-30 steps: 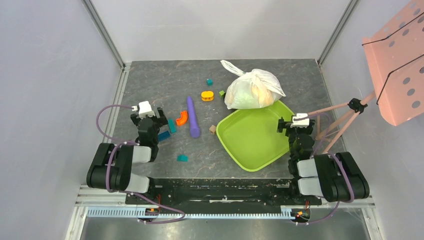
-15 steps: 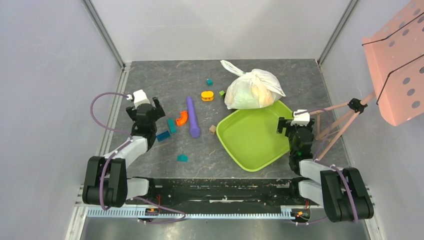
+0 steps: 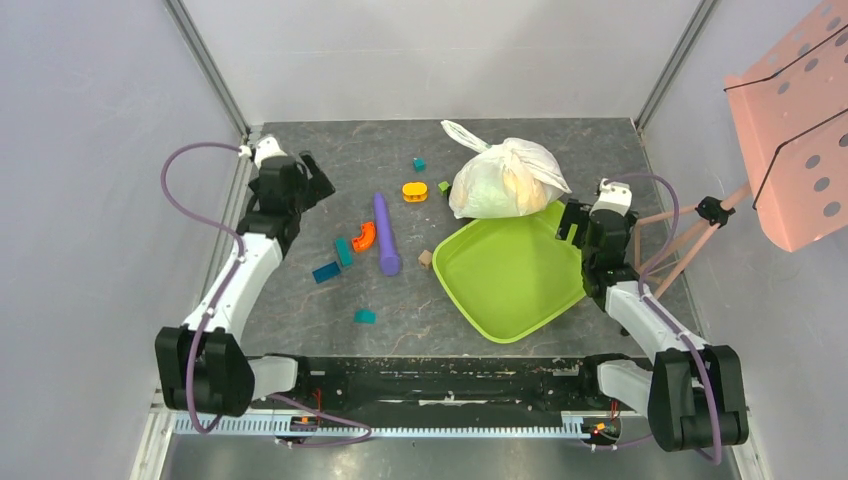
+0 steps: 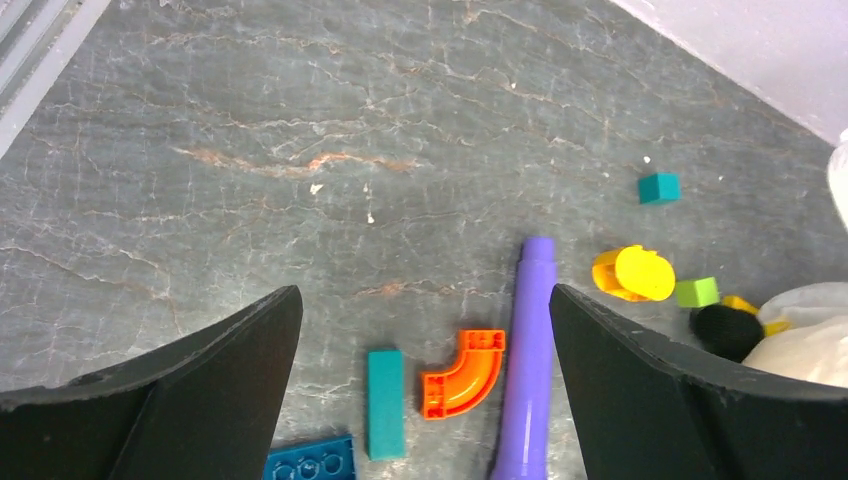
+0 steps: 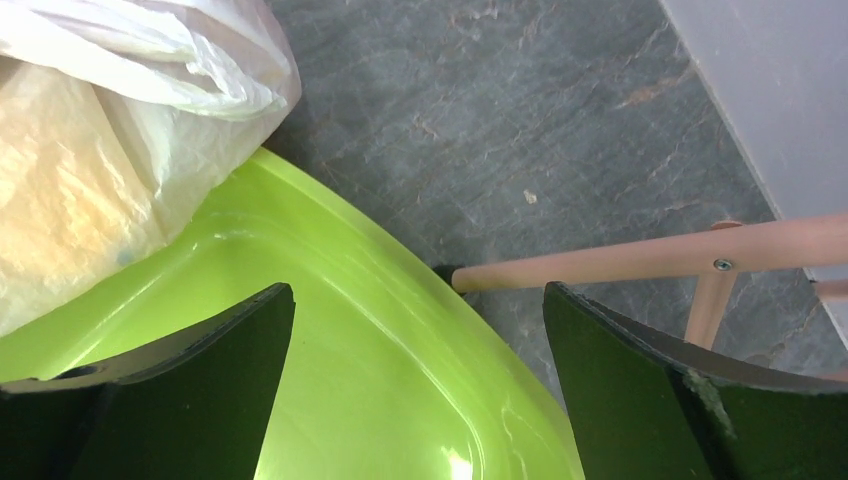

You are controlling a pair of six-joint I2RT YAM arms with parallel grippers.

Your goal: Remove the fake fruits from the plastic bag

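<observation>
Right gripper (image 5: 417, 300), jaws wide and empty, hovers over the lime tray (image 5: 330, 240), just beside the plastic bag (image 3: 505, 180), well set to grab it, I'd say. Fake fruits (image 5: 60, 200) glow inside. Left gripper (image 4: 425, 300), wide too, hangs over bare table near the toy blocks (image 4: 385, 400).

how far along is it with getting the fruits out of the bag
Nothing looks done: the plastic bag bulges full on the green tray's far rim, with no fruit in the tray. The left gripper and right gripper are open and empty, off the bag. Emptying it is all left.
</observation>
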